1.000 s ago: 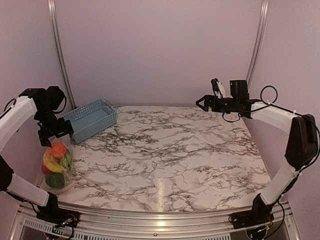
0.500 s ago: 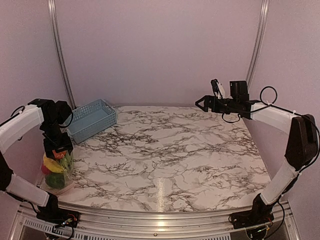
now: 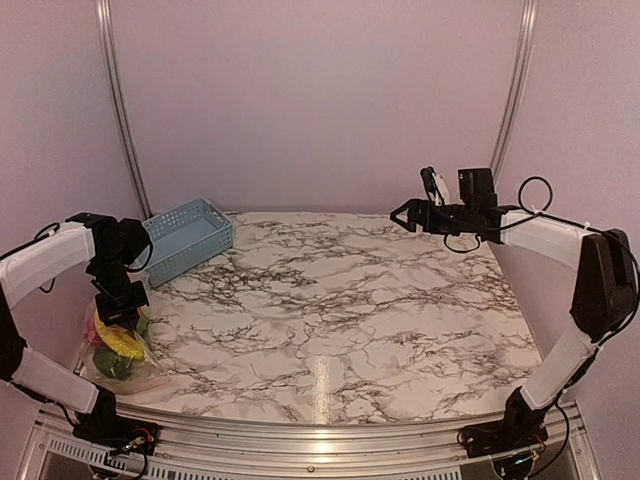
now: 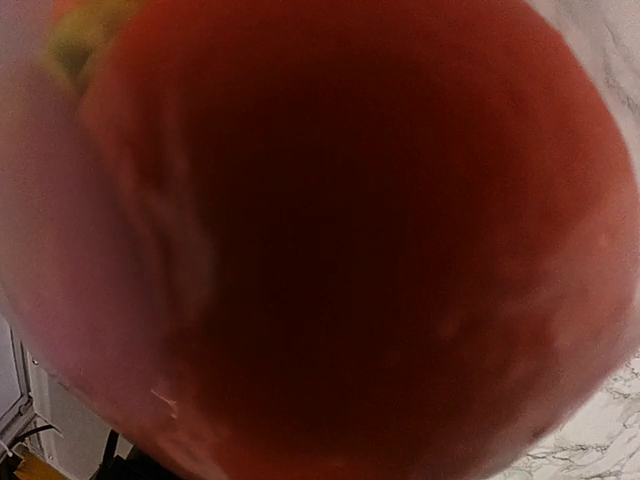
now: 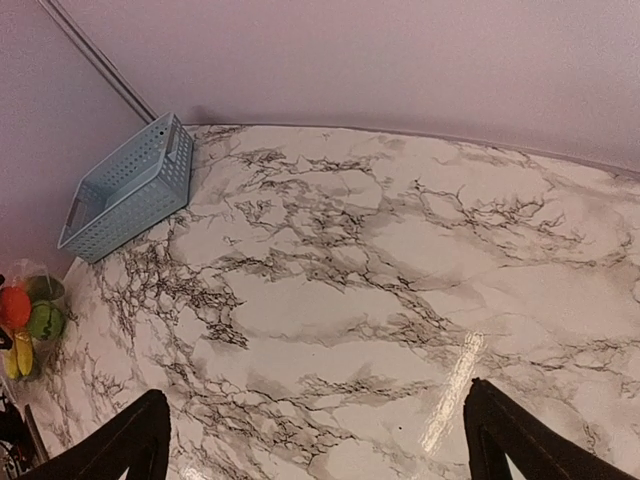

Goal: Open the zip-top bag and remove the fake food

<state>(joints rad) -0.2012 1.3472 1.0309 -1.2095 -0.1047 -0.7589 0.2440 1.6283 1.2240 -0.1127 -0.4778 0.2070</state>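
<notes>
Where the zip-top bag (image 3: 128,368) lies: at the lower left of the overhead view, on the near left edge of the table (image 3: 350,300); in the right wrist view it is seen small at the far left edge (image 5: 30,320).
Bag condition: clear plastic, crumpled and slumped; whether the zip strip is open cannot be told.
Fake food (image 3: 120,347): contained in the bag; a yellow banana over a green piece is made out from above, and an orange piece, a green ball and yellow bananas from the right wrist.
Left wrist view: filled by a blurred red rounded surface (image 4: 340,240) close to the lens; a sliver of marble is shown at the lower right.
Left gripper (image 3: 122,303): pointed down onto the top of the bag, jaws closed; whether plastic is pinched between them cannot be made out.
Basket (image 3: 185,238): blue lattice, set at the back left of the table, beyond the bag and apart from it.
Right gripper (image 3: 402,212): held high over the upper right of the table, well apart from the bag, fingers (image 5: 135,445) spread wide, nothing between them.
</notes>
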